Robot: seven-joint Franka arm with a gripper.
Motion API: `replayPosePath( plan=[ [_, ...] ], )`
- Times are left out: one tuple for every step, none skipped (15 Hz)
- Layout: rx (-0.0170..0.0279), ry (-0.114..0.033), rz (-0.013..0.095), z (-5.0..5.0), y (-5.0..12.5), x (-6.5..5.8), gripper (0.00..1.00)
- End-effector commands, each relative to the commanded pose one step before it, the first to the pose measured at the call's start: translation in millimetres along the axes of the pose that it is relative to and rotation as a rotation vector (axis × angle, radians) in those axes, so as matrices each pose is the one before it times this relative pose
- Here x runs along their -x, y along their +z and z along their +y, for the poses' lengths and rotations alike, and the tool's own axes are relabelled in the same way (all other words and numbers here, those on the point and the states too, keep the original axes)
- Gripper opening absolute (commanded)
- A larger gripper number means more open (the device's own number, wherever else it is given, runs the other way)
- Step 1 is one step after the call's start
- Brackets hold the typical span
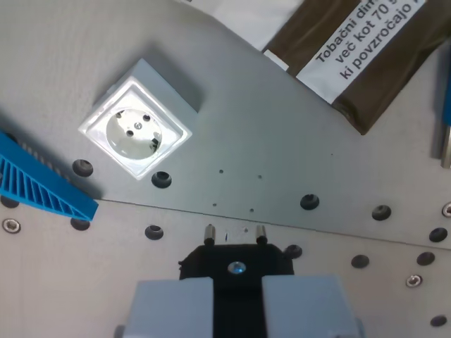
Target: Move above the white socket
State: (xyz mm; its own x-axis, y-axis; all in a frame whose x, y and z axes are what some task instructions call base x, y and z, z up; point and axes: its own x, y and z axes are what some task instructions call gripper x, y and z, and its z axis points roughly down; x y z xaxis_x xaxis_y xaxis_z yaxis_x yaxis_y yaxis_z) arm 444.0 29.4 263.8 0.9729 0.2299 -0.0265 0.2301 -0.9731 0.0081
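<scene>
Wrist view, looking down on a grey metal bench (pixel 282 127) with rows of bolt holes.

Claw (pixel 237 299) at bottom centre of the picture, two pale grey fingers (pixel 173 306) closed narrow on a black plug (pixel 236 267). Plug's two metal pins (pixel 209 233) point up the picture, tips clear of the bench surface as far as can be told.

Socket (pixel 135 129): white, square housing, sits turned at an angle on the bench, up and toward the wrist view's left from the claw, well apart from the plug. Round recess with two pin holes faces the camera. Not under the claw.

Blue ribbed plastic part (pixel 39 182) at the wrist view's left edge, near the socket's lower corner, not touching it.

Brown packet (pixel 366 67) with a white printed label lies at the top right corner of the picture, partly cut off. Print only partly readable.

A seam line runs across the bench just above the pins.
</scene>
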Motion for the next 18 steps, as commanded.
replayPosePath(
  plan=[
    [0.00945,-0.2181,0.0931,-6.04,15.82,3.78,0.00],
    [-0.00145,-0.0243,0.0001,-2.36,4.97,0.68,0.00],
    [-0.00104,-0.0220,-0.0001,-1.99,4.22,0.49,0.00],
    [-0.00098,-0.0190,-0.0021,-2.04,4.34,0.44,0.00],
    [-0.00119,-0.0223,-0.0019,-2.13,4.50,0.43,0.00],
    [-0.00063,-0.0241,0.0008,-2.23,4.66,0.42,0.00],
    [0.00022,-0.0204,0.0026,-2.35,4.82,0.43,0.00],
    [-0.00070,-0.0151,-0.0007,-2.47,4.97,0.47,0.00],
    [0.00021,-0.0229,0.0015,-2.59,5.00,0.49,0.00],
    [0.00088,-0.0222,0.0036,-2.70,5.00,0.49,0.00],
    [0.00068,-0.0172,0.0024,-2.73,5.00,0.49,0.00],
    [0.00006,-0.0182,0.0000,-2.76,5.00,0.47,0.00],
    [0.00097,-0.0202,0.0024,-2.76,5.00,0.42,0.00],
    [0.00104,-0.0154,0.0018,-2.71,5.00,0.36,0.00],
    [0.00103,-0.0145,0.0019,-2.66,5.00,0.28,0.00],
    [0.00021,-0.0164,-0.0003,-2.60,5.00,0.21,0.00],
    [0.00014,-0.0125,-0.0027,-2.53,5.00,0.13,0.00],
    [0.00076,-0.0136,0.0000,-2.47,4.98,0.03,0.00]
  ],
)
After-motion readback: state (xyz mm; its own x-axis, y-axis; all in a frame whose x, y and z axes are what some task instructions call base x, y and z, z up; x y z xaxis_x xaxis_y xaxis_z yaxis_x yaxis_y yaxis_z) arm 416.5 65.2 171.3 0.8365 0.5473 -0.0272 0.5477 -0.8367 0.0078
